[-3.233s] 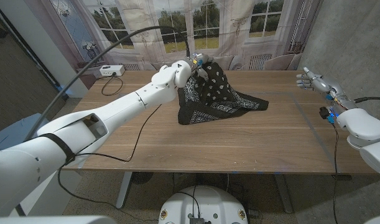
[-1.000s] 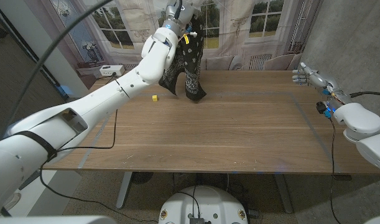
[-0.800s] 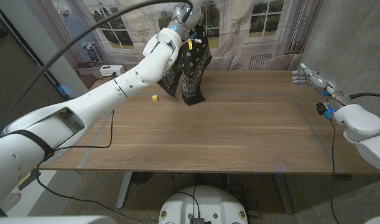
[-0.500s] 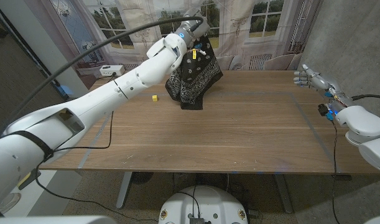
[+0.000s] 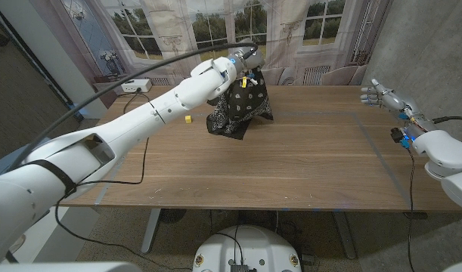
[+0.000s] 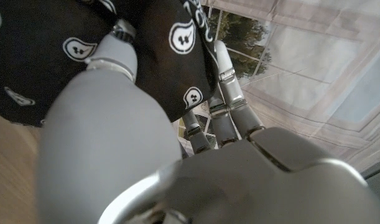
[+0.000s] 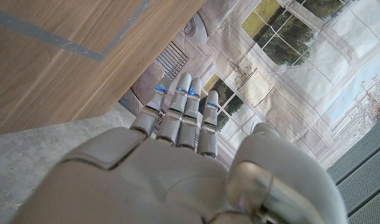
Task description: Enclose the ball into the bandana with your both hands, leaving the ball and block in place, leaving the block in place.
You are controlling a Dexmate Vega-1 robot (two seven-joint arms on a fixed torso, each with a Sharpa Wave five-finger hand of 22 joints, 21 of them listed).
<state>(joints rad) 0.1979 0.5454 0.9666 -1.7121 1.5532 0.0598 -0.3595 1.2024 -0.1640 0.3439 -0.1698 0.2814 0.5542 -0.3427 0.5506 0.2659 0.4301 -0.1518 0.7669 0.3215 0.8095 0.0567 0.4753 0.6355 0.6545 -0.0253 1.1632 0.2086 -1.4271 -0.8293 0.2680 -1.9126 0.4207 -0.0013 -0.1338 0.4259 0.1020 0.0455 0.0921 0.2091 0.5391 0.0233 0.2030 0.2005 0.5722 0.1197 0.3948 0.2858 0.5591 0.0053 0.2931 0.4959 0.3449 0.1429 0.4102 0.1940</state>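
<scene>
My left hand (image 5: 246, 63) grips the top of a black paisley bandana (image 5: 241, 109) above the back middle of the table. The cloth hangs down in a bunch and its lower end touches the wood. In the left wrist view the bandana (image 6: 59, 43) drapes over my fingers (image 6: 226, 87). I cannot tell whether a ball is inside the folds. A small yellow block (image 5: 187, 119) lies on the table just left of the cloth. My right hand (image 5: 377, 94) hovers at the table's far right edge, fingers straight and apart, holding nothing; the right wrist view shows that hand (image 7: 177, 155) beside the table edge (image 7: 84, 56).
A white power strip (image 5: 132, 85) with a black cable lies at the back left corner of the table (image 5: 291, 174). A cloth backdrop printed with curtained windows hangs close behind the table's far edge.
My left hand has carried the bandana to the right and lower from its raised spot at the back left; the cloth's end now reaches the table. The right hand has hardly moved.
</scene>
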